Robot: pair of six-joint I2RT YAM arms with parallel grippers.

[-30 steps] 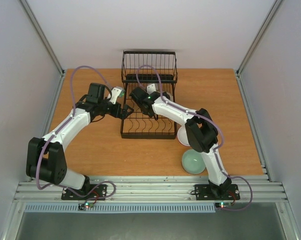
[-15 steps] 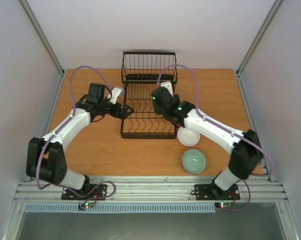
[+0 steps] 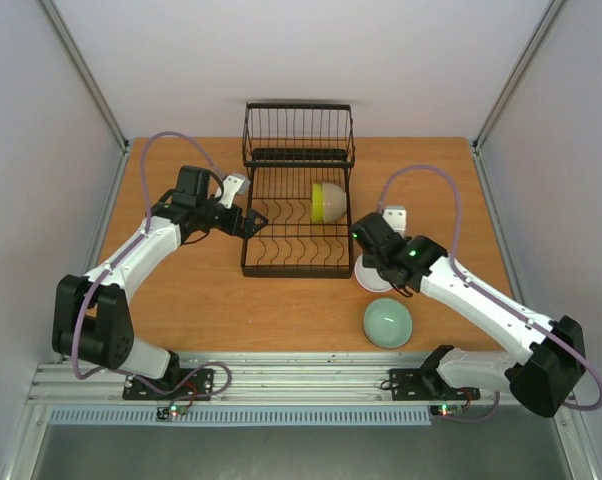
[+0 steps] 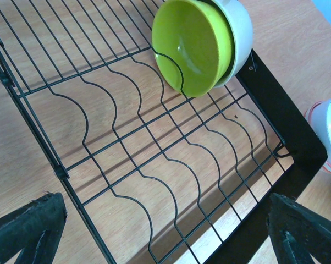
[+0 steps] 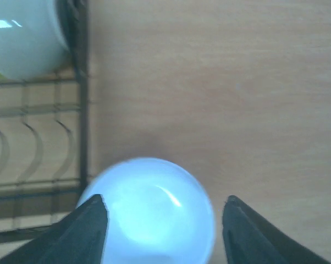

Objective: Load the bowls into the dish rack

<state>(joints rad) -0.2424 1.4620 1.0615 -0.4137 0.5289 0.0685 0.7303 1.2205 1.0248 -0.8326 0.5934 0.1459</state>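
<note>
The black wire dish rack [image 3: 281, 245] stands mid-table. A yellow-green bowl [image 3: 324, 203] stands on edge in its right side, nested against a pale bowl [image 4: 241, 30]; both also show in the left wrist view, the yellow-green bowl [image 4: 190, 47] facing the camera. My left gripper [image 3: 253, 222] is open and empty at the rack's left edge. My right gripper [image 3: 369, 258] is open above a white bowl with a red-orange band [image 5: 149, 212], which sits between its fingers [image 5: 86, 231] just right of the rack. A pale celadon bowl [image 3: 387, 323] sits nearer.
The rack's taller basket section [image 3: 298, 132] is at the far end. The rack's right rail [image 5: 80, 110] runs close to the left of the white bowl. Bare wood table [image 3: 441, 190] lies to the right of the rack.
My right arm has swung from over the rack to the right and nearer, and now hangs over the white bowl. The yellow-green bowl now shows standing in the rack. My left arm has not moved.
</note>
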